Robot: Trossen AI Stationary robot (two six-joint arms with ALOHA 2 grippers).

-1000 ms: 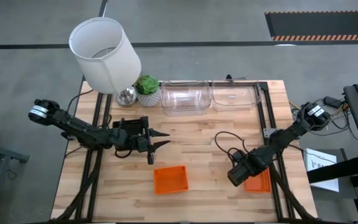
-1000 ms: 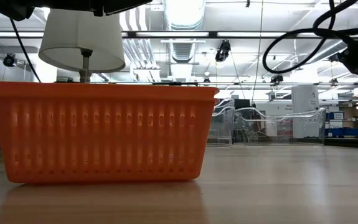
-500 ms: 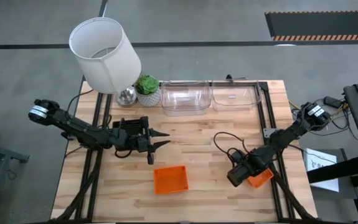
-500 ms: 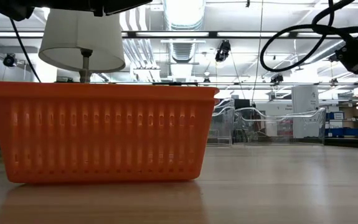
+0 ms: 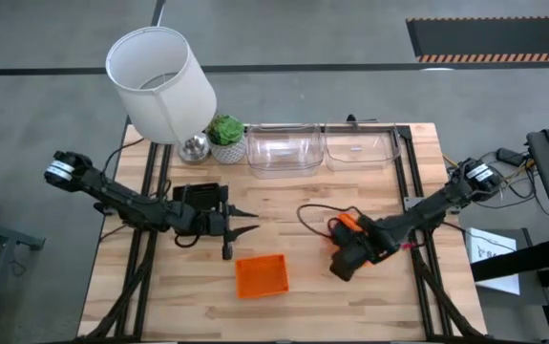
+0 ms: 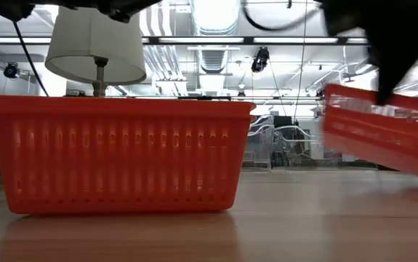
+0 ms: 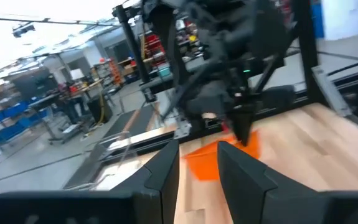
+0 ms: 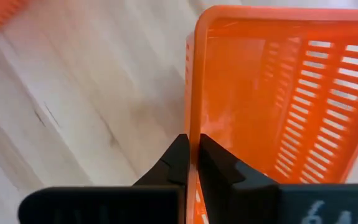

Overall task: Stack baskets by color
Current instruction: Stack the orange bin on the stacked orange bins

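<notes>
One orange basket [image 5: 261,275] [image 6: 118,153] rests on its bottom near the table's near edge. My right gripper [image 5: 355,237] [image 8: 194,165] is right of the centre, shut on a second orange basket [image 5: 348,225] [image 6: 383,135], which hangs tilted above the wood. My left gripper [image 5: 253,220] [image 7: 200,171] hovers level at the left of centre, open and holding nothing, pointing toward the held basket [image 7: 222,158]. Two clear baskets [image 5: 284,150] [image 5: 360,145] stand side by side at the far edge. My right gripper pinches one side wall of the orange basket at its rim [image 8: 193,134], one finger outside the wall and one inside the basket. The fingers come from above, slanting down. The basket is lifted clear of the table and hangs tilted below them.
A white lampshade [image 5: 159,81] and a small green plant [image 5: 224,134] stand at the far left corner. A black cable [image 5: 317,212] loops beside my right gripper. Bare wood lies between the two arms and along the near right.
My right gripper has taken the orange basket off the table near the right near corner, raised it and carried it toward the table's centre, turning as it went. The basket now hangs tilted and clear of the wood.
</notes>
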